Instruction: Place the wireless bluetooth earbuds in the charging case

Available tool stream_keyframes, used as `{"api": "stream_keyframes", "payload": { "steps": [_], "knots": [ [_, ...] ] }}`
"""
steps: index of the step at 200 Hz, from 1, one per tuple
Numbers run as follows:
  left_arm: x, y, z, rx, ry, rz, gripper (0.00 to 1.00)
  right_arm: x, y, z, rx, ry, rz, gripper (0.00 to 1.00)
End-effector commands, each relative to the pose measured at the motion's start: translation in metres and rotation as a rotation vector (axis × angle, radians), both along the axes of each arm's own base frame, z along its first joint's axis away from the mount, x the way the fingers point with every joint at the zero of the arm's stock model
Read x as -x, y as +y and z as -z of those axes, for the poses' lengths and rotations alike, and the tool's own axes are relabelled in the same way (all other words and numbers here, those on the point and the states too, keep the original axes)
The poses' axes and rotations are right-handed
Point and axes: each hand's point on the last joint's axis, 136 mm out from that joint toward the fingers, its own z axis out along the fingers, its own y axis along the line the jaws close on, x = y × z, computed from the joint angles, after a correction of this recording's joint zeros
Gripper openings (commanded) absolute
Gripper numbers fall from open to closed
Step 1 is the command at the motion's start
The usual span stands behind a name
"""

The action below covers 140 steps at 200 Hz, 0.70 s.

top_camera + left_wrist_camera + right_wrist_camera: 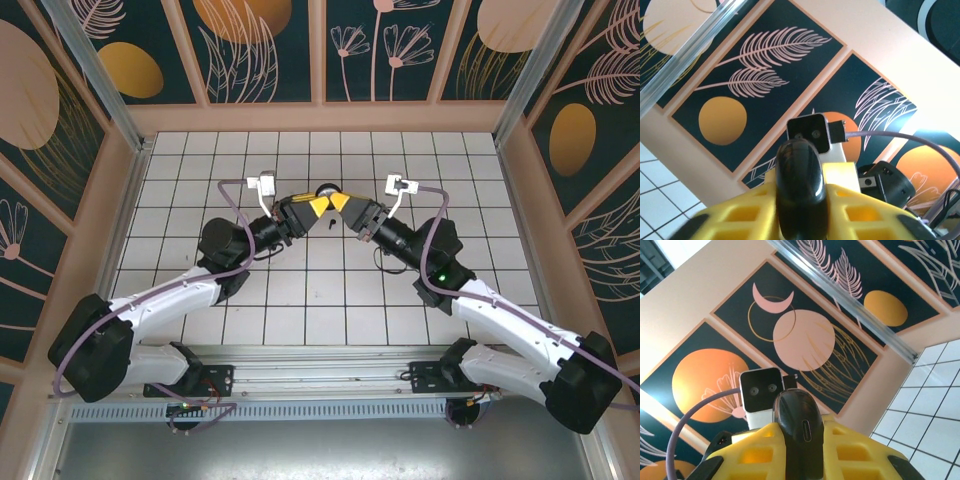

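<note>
The charging case (325,190), a glossy black rounded puck, is held up off the tiles between both grippers at the table's middle. My left gripper (319,206) is shut on it, its yellow fingers (740,220) pressing either side of the case (801,180). My right gripper (341,204) is shut on the same case (801,425) from the other side, and the case's charging port faces this camera. One tiny black earbud (326,222) lies on a tile just in front of the two grippers. I cannot tell whether the case's lid is open.
The white tiled floor (300,290) is ringed by peach walls with dark patterned panels (260,50). Each wrist camera box (266,183) (398,185) sticks out beside its gripper, trailing a purple cable.
</note>
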Motion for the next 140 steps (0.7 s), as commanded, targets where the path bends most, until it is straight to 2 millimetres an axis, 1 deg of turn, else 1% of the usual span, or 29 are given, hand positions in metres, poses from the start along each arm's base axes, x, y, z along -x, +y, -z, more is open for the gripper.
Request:
{"api": "stream_keyframes", "payload": {
  "steps": [1, 9, 16, 21, 22, 23, 24, 25, 26, 27, 31, 35, 37, 39, 41, 49, 62, 72, 83, 115, 128, 140],
  "knots": [
    [0.007, -0.001, -0.014, -0.081, -0.103, -0.021, 0.13, 0.009, 0.000, -0.012, 0.020, -0.061, -0.015, 0.38],
    [0.006, -0.001, -0.012, -0.164, -0.135, -0.056, 0.10, 0.010, -0.001, -0.013, 0.097, -0.097, -0.001, 0.48],
    [0.005, 0.000, -0.008, -0.254, -0.166, -0.085, 0.08, 0.010, -0.003, -0.013, 0.188, -0.131, 0.012, 0.54],
    [0.003, 0.001, -0.005, -0.319, -0.179, -0.107, 0.06, 0.010, -0.006, -0.013, 0.253, -0.151, 0.023, 0.56],
    [0.002, 0.002, -0.005, -0.333, -0.187, -0.114, 0.05, 0.009, -0.007, -0.011, 0.272, -0.154, 0.023, 0.57],
    [0.002, 0.003, -0.005, -0.346, -0.192, -0.120, 0.05, 0.009, -0.007, -0.003, 0.302, -0.140, 0.020, 0.57],
    [0.001, 0.003, -0.005, -0.360, -0.196, -0.125, 0.04, 0.010, -0.008, -0.005, 0.310, -0.148, 0.021, 0.57],
    [0.001, 0.003, -0.004, -0.373, -0.199, -0.130, 0.04, 0.010, -0.009, -0.013, 0.305, -0.170, 0.027, 0.58],
    [0.001, 0.004, -0.004, -0.385, -0.203, -0.134, 0.04, 0.010, -0.010, -0.011, 0.323, -0.171, 0.029, 0.58],
    [0.001, 0.004, -0.004, -0.397, -0.206, -0.138, 0.03, 0.009, -0.010, -0.003, 0.352, -0.156, 0.026, 0.59],
    [0.000, 0.007, -0.006, -0.436, -0.226, -0.155, 0.02, 0.009, -0.013, -0.004, 0.396, -0.173, 0.027, 0.60],
    [0.000, 0.008, -0.003, -0.485, -0.235, -0.155, 0.00, 0.011, -0.014, -0.005, 0.435, -0.192, 0.015, 0.61],
    [0.001, 0.009, 0.002, -0.512, -0.236, -0.151, 0.00, 0.012, -0.015, -0.008, 0.449, -0.204, 0.012, 0.61],
    [0.002, 0.009, -0.005, -0.520, -0.256, -0.152, 0.00, 0.013, -0.016, -0.007, 0.471, -0.213, 0.004, 0.62],
    [0.003, 0.010, -0.006, -0.534, -0.268, -0.149, 0.00, 0.014, -0.017, -0.009, 0.487, -0.220, -0.006, 0.62],
    [0.006, 0.011, -0.009, -0.590, -0.308, -0.131, 0.00, 0.020, -0.016, -0.010, 0.554, -0.258, -0.059, 0.63],
    [0.010, 0.012, -0.005, -0.683, -0.343, -0.093, 0.00, 0.030, -0.013, -0.012, 0.658, -0.304, -0.144, 0.65],
    [0.012, 0.013, -0.002, -0.739, -0.363, -0.063, 0.00, 0.030, -0.012, -0.011, 0.721, -0.313, -0.173, 0.66],
    [0.016, 0.014, -0.001, -0.781, -0.392, -0.026, 0.00, 0.029, -0.011, -0.006, 0.777, -0.323, -0.196, 0.65],
    [0.026, 0.017, -0.002, -0.886, -0.452, 0.051, 0.00, 0.040, -0.007, 0.012, 0.854, -0.454, -0.281, 0.66],
    [0.032, 0.018, -0.004, -0.904, -0.480, 0.081, 0.00, 0.043, -0.007, 0.017, 0.869, -0.508, -0.290, 0.66],
    [0.038, 0.019, -0.003, -0.913, -0.491, 0.115, 0.00, 0.044, -0.007, 0.017, 0.874, -0.552, -0.292, 0.66]
  ]
}}
